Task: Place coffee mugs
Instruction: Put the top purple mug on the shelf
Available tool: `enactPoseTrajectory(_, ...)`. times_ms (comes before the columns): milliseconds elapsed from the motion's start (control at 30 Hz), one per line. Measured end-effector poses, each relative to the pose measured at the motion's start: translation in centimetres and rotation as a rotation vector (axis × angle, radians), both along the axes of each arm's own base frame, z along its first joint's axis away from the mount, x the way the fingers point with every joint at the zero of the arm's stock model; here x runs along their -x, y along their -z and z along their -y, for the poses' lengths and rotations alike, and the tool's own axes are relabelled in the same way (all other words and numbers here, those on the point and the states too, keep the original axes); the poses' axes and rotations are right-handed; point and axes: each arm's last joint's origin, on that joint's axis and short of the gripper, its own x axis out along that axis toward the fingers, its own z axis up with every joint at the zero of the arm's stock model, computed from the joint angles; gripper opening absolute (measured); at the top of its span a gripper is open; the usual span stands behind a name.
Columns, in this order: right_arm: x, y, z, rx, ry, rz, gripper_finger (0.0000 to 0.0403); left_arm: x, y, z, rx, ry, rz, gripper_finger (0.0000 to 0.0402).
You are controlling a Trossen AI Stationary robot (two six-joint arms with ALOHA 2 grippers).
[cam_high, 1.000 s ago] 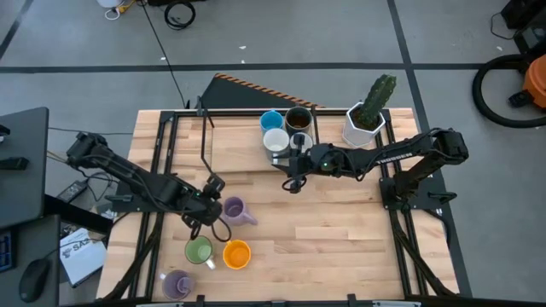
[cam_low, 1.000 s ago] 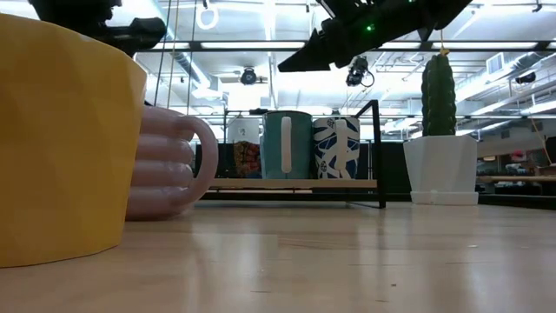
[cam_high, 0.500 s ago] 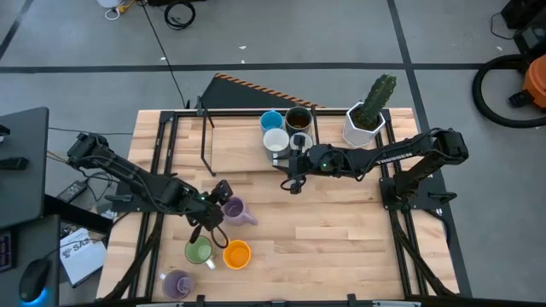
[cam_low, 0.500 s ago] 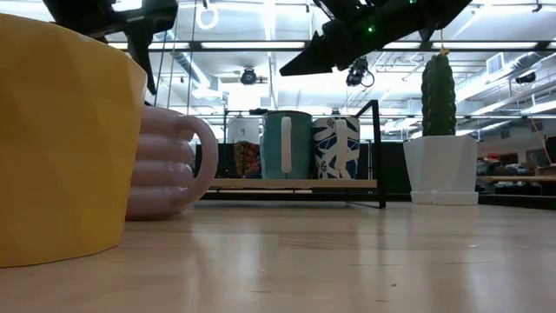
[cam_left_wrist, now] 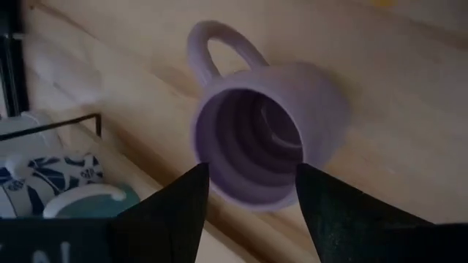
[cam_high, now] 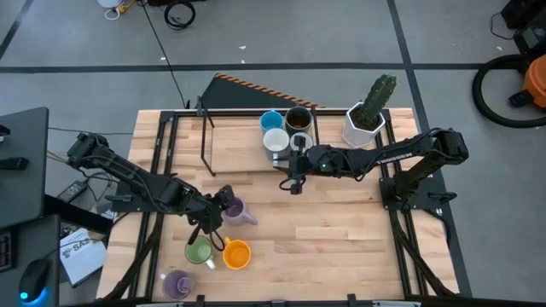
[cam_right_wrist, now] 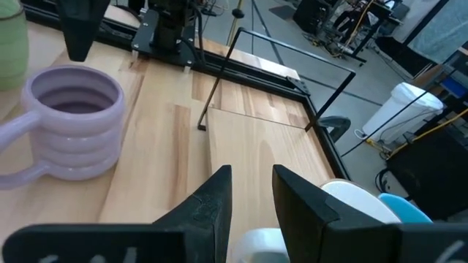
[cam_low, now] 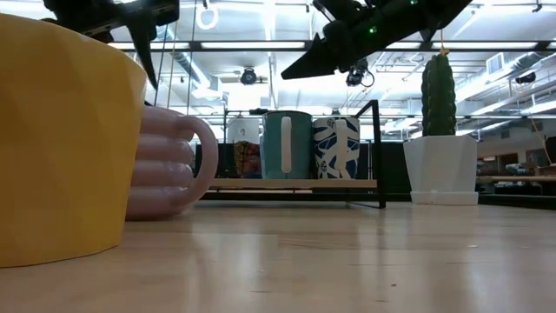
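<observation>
Our left end effector has moved in over the purple mug, fingers half open, one each side of its rim. The mug sits on the bench, ungrabbed. Our right end effector waits, slightly open, near the rack.

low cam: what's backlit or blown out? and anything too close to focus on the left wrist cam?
Low view: ceiling strip lights are blown out, so both arms read as silhouettes; the orange mug fills the near left, soft. Left wrist view: the purple mug and the left gripper with its open jaws are soft, and the shelf mugs blurrier. High view: even light, no glare.
</observation>
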Motion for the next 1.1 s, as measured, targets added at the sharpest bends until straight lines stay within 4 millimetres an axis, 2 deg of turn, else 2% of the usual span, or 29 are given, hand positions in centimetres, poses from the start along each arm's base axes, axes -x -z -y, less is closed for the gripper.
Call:
enactPoseTrajectory(300, 0.0, 0.0, -0.7, 0.001, -0.021, 0.000, 0.0105, -0.7, 1.6, -0.2, 0.051, -0.004, -0.123, 0.0212)
enactPoseTrajectory(533, 0.0, 0.0, -0.7, 0.002, -0.021, -0.002, 0.0105, -1.7, 3.4, -0.7, 0.130, -0.081, -0.221, 0.0203)
enactPoseTrajectory(1100, 0.0, 0.1, -0.7, 0.004, -0.020, -0.007, 0.0105, -1.9, 3.9, -0.7, 0.269, -0.117, -0.302, 0.0051)
